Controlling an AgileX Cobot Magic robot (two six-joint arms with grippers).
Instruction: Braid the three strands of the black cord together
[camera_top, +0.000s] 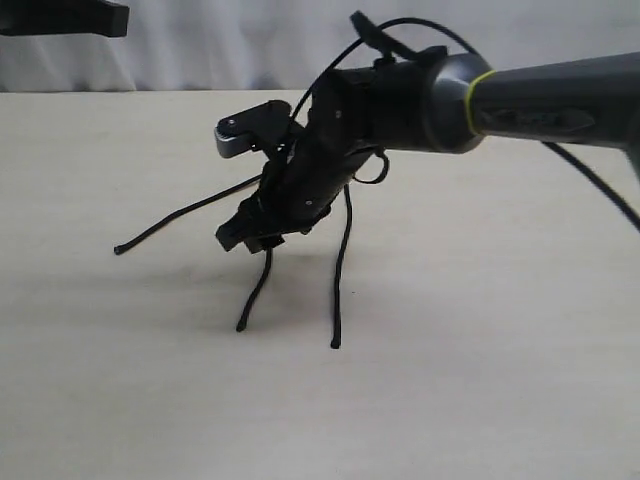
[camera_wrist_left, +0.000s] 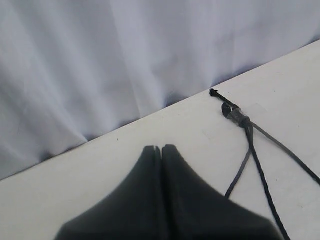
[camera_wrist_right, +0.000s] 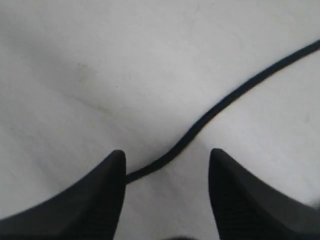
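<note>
The black cord's knotted end (camera_wrist_left: 234, 112) lies under clear tape near the table's back edge, and its strands (camera_wrist_left: 260, 173) run away from it. In the exterior view the three strands fan out on the table: the left strand (camera_top: 180, 218), the middle strand (camera_top: 255, 295) and the right strand (camera_top: 342, 270). My right gripper (camera_top: 250, 238) points down over them and hides where they meet. It is open (camera_wrist_right: 167, 156), low over the table, with one strand (camera_wrist_right: 225, 100) running between its fingers and behind one fingertip (camera_wrist_right: 117, 162). My left gripper (camera_wrist_left: 161, 148) is shut and empty, high above the table.
The pale table (camera_top: 480, 360) stretches around the cord. A white curtain (camera_wrist_left: 125, 55) hangs behind its back edge. A dark part of the left arm (camera_top: 60, 17) shows in the top left corner. The right arm's cable (camera_top: 590, 180) hangs at the right.
</note>
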